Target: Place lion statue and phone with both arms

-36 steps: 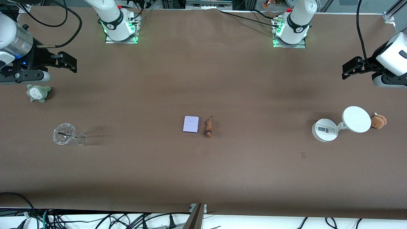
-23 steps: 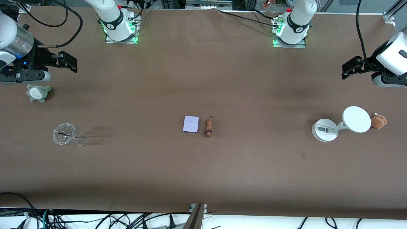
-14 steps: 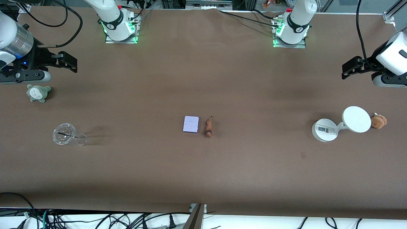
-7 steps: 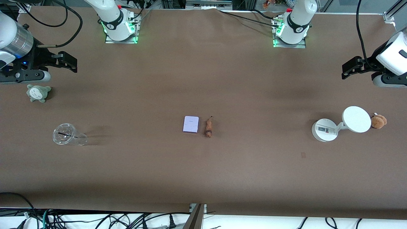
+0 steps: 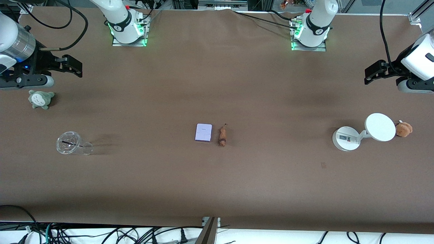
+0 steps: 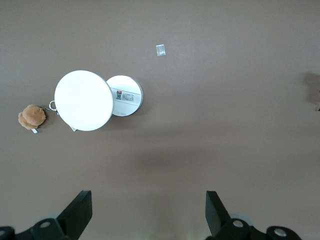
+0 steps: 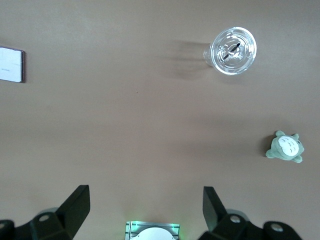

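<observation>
While both arms wait, left gripper (image 5: 368,78) and right gripper (image 5: 78,69) hang spread apart over opposite tabletop (image 5: 217,189) ends; phone (image 5: 203,132) beside lion statue (image 5: 222,136), mid-tabletop.

— What does the phone (image 5: 203,132) look like, and where is it?
— Small, flat, pale lavender, nearly square with rounded corners; it lies flat on the brown table (image 5: 217,189) near the middle, its longer sides running toward the front camera.
— And the lion statue (image 5: 222,135)?
— Tiny, slender, orange-brown, with a darker band and a thin tail; it lies just beside the phone toward the left arm's end, not touching it, tail pointing away from the front camera.
</observation>
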`<state>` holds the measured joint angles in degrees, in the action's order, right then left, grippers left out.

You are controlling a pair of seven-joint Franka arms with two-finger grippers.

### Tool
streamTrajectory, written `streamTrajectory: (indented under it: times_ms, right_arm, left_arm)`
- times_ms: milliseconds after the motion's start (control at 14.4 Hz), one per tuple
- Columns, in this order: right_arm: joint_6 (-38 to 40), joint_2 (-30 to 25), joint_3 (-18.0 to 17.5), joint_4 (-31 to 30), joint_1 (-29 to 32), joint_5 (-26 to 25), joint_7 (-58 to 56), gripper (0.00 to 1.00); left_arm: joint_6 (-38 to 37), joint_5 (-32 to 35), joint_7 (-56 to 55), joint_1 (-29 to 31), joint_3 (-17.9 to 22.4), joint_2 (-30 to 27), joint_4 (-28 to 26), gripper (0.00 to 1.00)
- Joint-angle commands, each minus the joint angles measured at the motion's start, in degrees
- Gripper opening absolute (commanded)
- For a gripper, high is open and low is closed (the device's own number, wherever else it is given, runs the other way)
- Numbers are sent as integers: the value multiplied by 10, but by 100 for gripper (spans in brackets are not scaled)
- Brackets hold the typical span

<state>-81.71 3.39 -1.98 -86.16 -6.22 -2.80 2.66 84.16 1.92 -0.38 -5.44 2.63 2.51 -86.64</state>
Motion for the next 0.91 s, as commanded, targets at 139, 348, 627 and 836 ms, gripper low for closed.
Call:
streamTrajectory:
  times_ms: [139,348,627,836]
  right_arm:
    - [8,5,-1,13,1,-3,0,100]
    - [8,4,-1,13,0,-4,0,100]
    - [7,6,-1,13,0,-4,0,100]
    - [7,14,-1,13,0,-5,-1,100]
  left_arm:
    - [-3,-6,8,0,1,-2,9,100]
    - [-3,-6,7,3,0,-2,7,100]
    - [9,-12,9,6,1,-1,5,100]
    - [13,-10,6,3,1,4,10,100]
